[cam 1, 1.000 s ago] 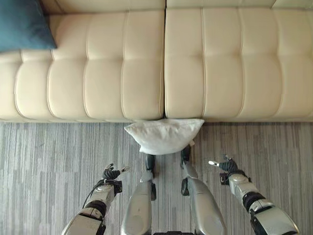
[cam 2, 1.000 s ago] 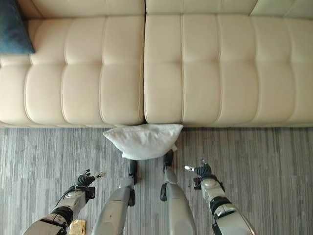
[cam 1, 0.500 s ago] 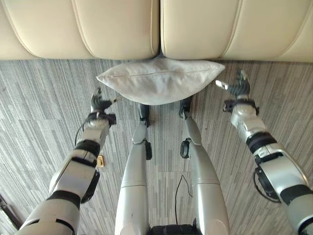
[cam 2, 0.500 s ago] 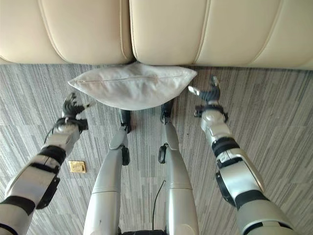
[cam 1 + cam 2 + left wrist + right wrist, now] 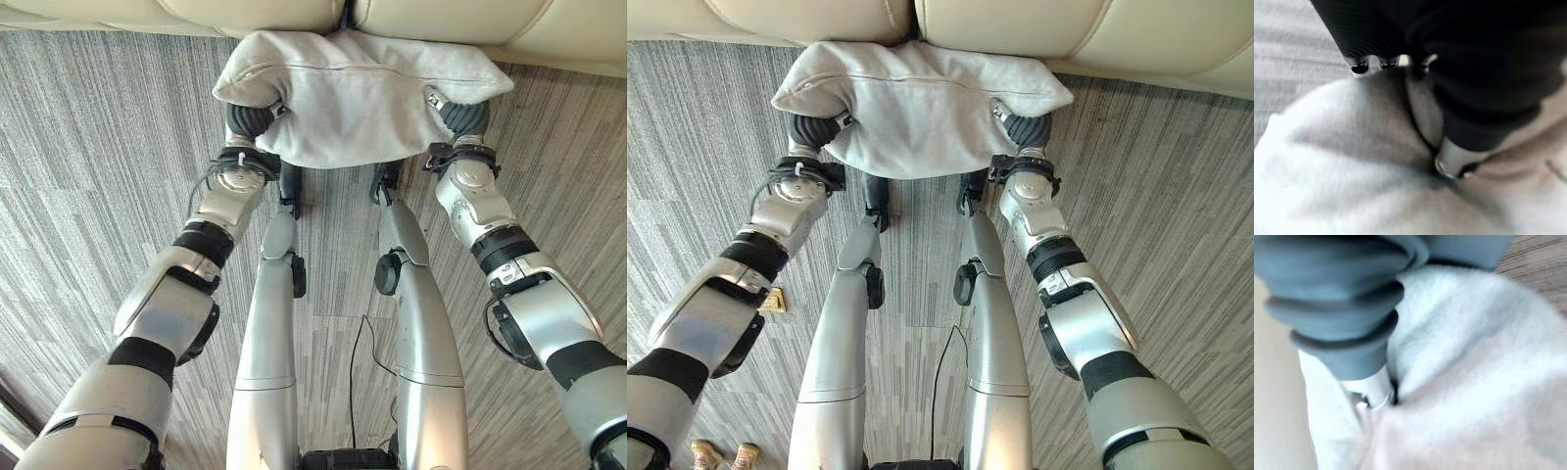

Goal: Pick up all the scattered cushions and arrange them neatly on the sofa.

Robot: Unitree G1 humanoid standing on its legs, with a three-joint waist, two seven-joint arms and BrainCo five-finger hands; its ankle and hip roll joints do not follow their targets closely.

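Both hands sit pressed against a white cushion (image 5: 358,93) in the left eye view. Left hand (image 5: 251,119) meets the cushion's underside at about 11 o'clock of the frame, its dark ribbed cover showing and its fingers hidden under the fabric, so whether they are curled or straight cannot be told from here. Right hand (image 5: 462,117) does the same at about 1 o'clock, fingers likewise buried. The cushion lies at 12 o'clock, spread between the two hands on the grey striped carpet (image 5: 88,196), its far edge touching the front of the cream sofa (image 5: 255,10).

From the right eye view the layout matches: cushion (image 5: 921,103) at 12 o'clock against the sofa front (image 5: 1019,24), left hand (image 5: 813,129) at 11 o'clock, right hand (image 5: 1027,127) at 1 o'clock, each tucked beneath a sagging end of the cushion.

Seen from the left wrist, the dark cover looms large; fingertips (image 5: 1360,65) lie along the cushion's edge and the thumb (image 5: 1452,155) digs into the fabric (image 5: 1342,161), pinching a fold.

Seen from the right wrist, the ribbed cover fronts the frame, and a silver finger (image 5: 1374,387) presses into the white fabric (image 5: 1464,357), which folds around it. Pale sofa (image 5: 1273,406) shows at 8 o'clock.
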